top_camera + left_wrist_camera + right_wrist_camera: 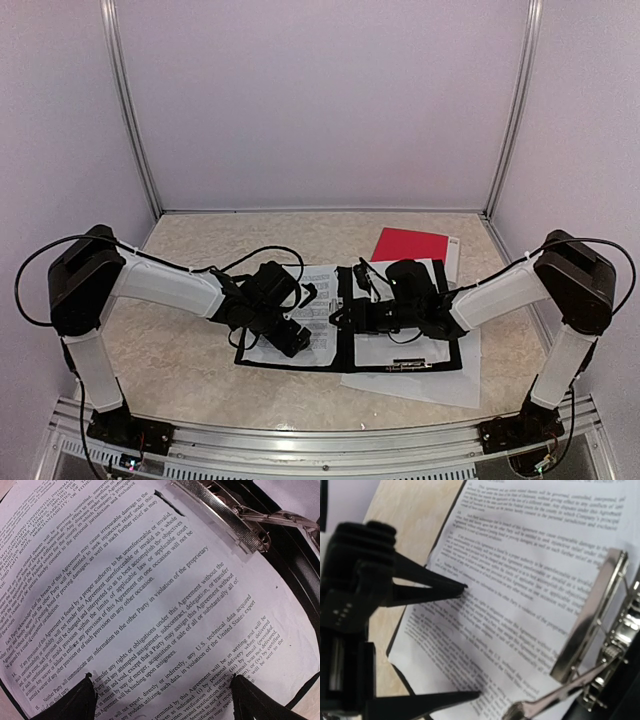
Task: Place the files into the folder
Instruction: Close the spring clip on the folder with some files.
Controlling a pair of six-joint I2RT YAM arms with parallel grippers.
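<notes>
Files (150, 605) in folder (344, 352), left gripper (161, 680) spread wide above them, right gripper (360, 315) near clamp (590, 630), its grip hidden, state unclear

Red card (410, 245) lies flat on beige marbled table (190, 260), beyond the right gripper (362, 316), slightly to its right; white walls (320, 100) enclose the far side.
</notes>
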